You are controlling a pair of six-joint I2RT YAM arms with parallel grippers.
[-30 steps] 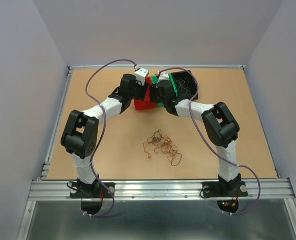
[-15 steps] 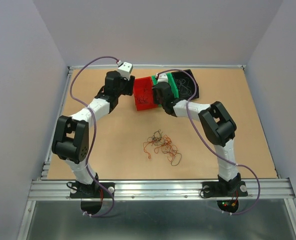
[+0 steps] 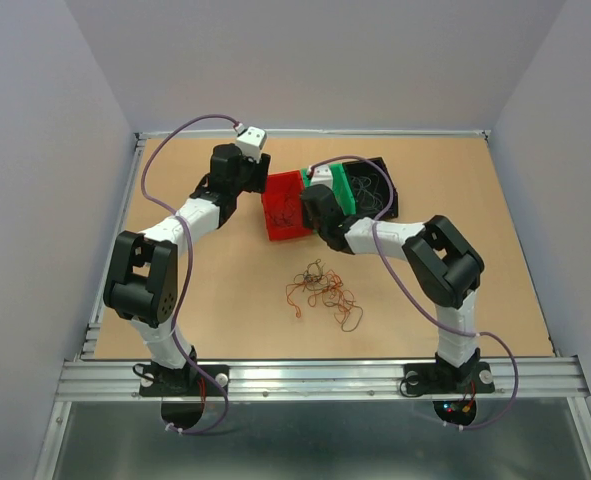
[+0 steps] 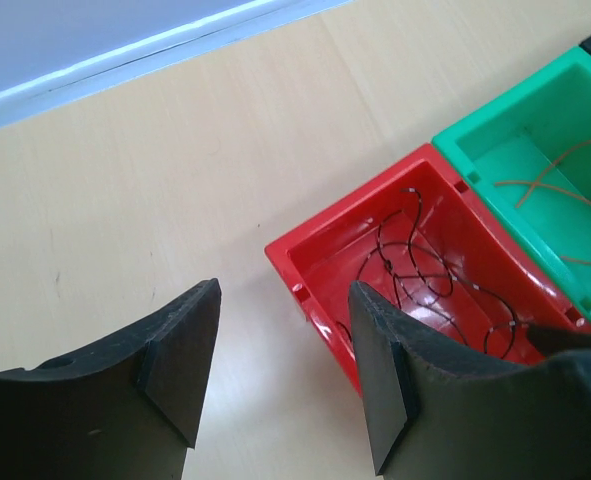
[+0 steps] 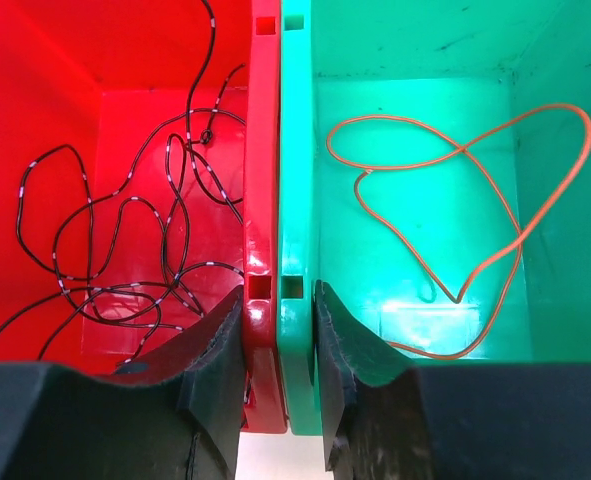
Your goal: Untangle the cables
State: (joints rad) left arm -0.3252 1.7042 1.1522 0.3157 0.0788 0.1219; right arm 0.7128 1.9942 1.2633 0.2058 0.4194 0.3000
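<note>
Well, your left gripper hangs with jaws wide and empty over the table, just left of the red bin, which holds a black wire. Your right gripper pinches the touching walls of the red bin and the green bin, which holds an orange wire. The tangle of cables lies on the table nearer the bases.

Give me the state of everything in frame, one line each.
red bin: upright, holds black wire
green bin: upright, against the red bin, holds one orange wire
black bin: holds thin wires, colour unclear
cable tangle: on the table, tangled, untouched
left gripper: open, empty, above the table beside the red bin
right gripper: shut on the adjoining walls of the red and green bins
</note>
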